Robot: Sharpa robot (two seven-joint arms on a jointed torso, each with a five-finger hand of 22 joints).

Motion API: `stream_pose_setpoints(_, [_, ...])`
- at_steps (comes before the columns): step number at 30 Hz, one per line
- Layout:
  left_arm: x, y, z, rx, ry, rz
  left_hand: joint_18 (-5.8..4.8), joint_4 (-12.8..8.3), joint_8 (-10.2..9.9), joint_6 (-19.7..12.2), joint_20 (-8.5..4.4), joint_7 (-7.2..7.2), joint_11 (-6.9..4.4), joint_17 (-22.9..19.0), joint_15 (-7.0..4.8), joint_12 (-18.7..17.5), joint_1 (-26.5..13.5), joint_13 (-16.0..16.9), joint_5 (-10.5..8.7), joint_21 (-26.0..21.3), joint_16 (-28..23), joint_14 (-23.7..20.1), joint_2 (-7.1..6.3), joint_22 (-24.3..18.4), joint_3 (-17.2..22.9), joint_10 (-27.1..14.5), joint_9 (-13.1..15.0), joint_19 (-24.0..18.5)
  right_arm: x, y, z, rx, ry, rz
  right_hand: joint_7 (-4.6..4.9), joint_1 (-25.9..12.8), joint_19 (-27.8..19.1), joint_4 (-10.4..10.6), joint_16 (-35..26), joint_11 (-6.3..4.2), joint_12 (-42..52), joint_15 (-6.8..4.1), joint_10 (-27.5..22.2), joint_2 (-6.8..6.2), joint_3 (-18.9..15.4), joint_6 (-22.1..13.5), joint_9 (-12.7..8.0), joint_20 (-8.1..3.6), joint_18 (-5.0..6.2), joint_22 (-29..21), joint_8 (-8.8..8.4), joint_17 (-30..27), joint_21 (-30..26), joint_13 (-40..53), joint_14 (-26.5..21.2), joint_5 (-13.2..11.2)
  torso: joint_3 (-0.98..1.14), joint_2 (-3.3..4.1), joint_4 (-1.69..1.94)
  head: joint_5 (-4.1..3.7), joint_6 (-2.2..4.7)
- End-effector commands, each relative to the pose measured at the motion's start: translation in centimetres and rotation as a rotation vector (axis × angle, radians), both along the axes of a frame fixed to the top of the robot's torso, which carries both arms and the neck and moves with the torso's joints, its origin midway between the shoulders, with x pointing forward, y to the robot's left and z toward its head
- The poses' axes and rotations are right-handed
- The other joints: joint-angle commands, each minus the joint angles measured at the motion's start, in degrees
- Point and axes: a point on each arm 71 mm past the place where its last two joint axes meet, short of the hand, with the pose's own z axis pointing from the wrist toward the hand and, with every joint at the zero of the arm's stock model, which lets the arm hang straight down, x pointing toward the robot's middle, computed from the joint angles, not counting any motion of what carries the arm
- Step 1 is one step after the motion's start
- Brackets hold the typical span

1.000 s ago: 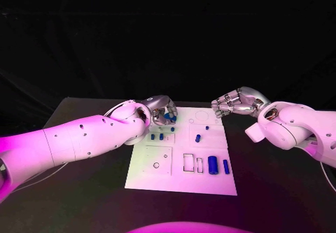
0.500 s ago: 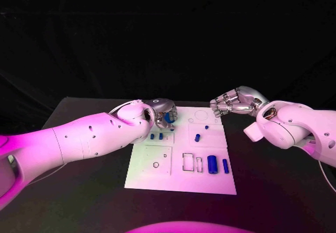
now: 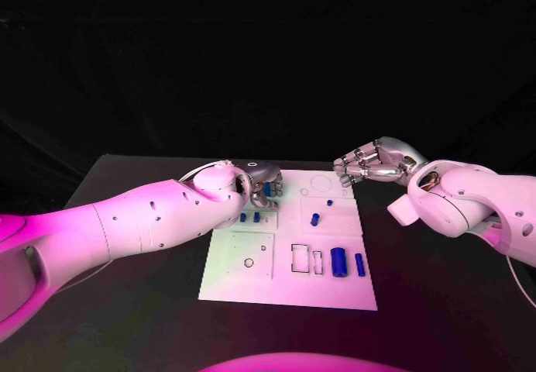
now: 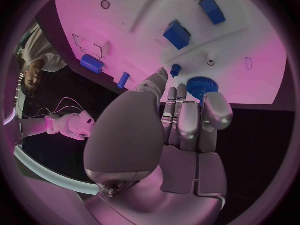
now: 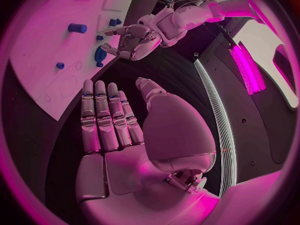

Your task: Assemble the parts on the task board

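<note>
The white task board (image 3: 293, 287) lies mid-table. My left hand (image 3: 263, 184) is over its far left corner, largely behind my forearm. In the left wrist view that hand (image 4: 181, 120) has its fingertips next to a blue toothed gear (image 4: 199, 86), beside a small blue peg (image 4: 175, 70). My right hand (image 3: 374, 164) hovers off the board's far right corner. Its fingers (image 5: 103, 115) are partly curled with nothing in them.
Two blue cylinders (image 3: 338, 262) (image 3: 361, 265) lie at the board's near right, and another (image 3: 316, 219) lies mid-board. Two small blue blocks (image 3: 244, 218) stand near my left hand. Outlined slots (image 3: 301, 260) mark the near half. Black table (image 3: 447, 310) surrounds the board.
My left hand has turned and slid a little farther in over the board's far left corner, and my forearm now hides more of it. My right hand has barely moved.
</note>
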Motion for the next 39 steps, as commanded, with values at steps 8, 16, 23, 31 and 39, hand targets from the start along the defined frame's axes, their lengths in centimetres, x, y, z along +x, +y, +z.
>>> stream_pose_setpoints(8, [0.1,-0.5,-0.3,0.013,0.012,-0.006,-0.58,-0.3,-0.3,1.7,-0.11,-0.21,-0.32,-0.1,-0.12,-0.6,0.6,-0.3,0.33,0.7,0.7,0.5,1.27,0.4,1.4,2.2,-0.5,0.4,-0.1,0.2,0.0,-0.003,-0.011,0.016,-0.10,0.0,0.2,-0.1,0.1,-0.03,0.4,-0.16,-0.2,0.52,-0.3,-0.3,0.1,0.34,0.34,0.0,0.01,0.0,-0.2,0.0,-0.1,0.2,0.06,-0.04,0.01,-0.09,-0.20])
stream_pose_setpoints(16, [0.3,-0.5,-1.0,0.012,0.027,-0.001,-0.58,-0.2,-0.3,2.7,-0.28,-0.39,-0.58,-0.3,-0.34,-0.8,0.7,-0.4,0.33,0.9,0.9,0.4,1.47,0.6,2.0,3.5,-0.7,0.3,-0.1,0.3,0.0,-0.003,-0.011,0.019,-0.10,0.0,0.2,-0.1,0.1,-0.03,0.4,-0.16,-0.2,0.52,-0.3,-0.3,0.1,0.34,0.34,0.0,0.01,0.0,-0.2,0.0,-0.1,0.2,0.08,-0.11,0.11,0.05,-0.33])
stream_pose_setpoints(23, [0.4,-0.3,-1.3,0.017,0.041,0.006,-0.63,-0.4,-0.4,3.1,-0.40,-0.47,-0.73,-0.3,-0.46,-1.1,1.0,-0.5,0.34,1.1,1.1,0.5,1.60,0.9,2.6,4.2,-1.0,0.3,-0.1,0.3,0.0,-0.003,-0.010,0.019,-0.10,0.0,0.2,-0.1,0.1,-0.03,0.4,-0.16,-0.2,0.52,-0.3,-0.3,0.1,0.34,0.34,0.0,0.01,0.0,-0.2,0.0,-0.1,0.2,0.07,-0.10,0.07,0.00,-0.39])
stream_pose_setpoints(31, [0.5,-0.2,-1.5,0.020,0.053,0.010,-0.66,-0.5,-0.5,3.1,-0.43,-0.47,-0.78,-0.2,-0.50,-1.2,1.1,-0.5,0.33,1.3,1.2,0.5,1.60,1.1,2.7,4.5,-1.1,0.3,-0.1,0.3,0.0,-0.003,-0.010,0.021,-0.10,0.0,0.2,-0.1,0.1,-0.03,0.4,-0.16,-0.2,0.52,-0.3,-0.3,0.1,0.34,0.34,0.0,0.01,0.0,-0.2,0.0,-0.1,0.2,0.04,-0.05,0.12,0.02,-0.35])
stream_pose_setpoints(39, [0.5,-0.2,-1.8,0.017,0.065,0.012,-0.68,-0.5,-0.6,3.2,-0.46,-0.48,-0.79,-0.2,-0.52,-1.3,1.1,-0.5,0.34,1.3,1.3,0.5,1.71,1.2,2.9,4.6,-1.2,0.4,-0.1,0.4,0.0,-0.003,-0.010,0.023,-0.10,0.0,0.2,-0.1,0.1,-0.03,0.4,-0.16,-0.2,0.52,-0.3,-0.3,0.1,0.34,0.34,0.0,0.01,0.0,-0.2,0.0,-0.1,0.2,0.07,-0.06,0.05,0.04,-0.45])
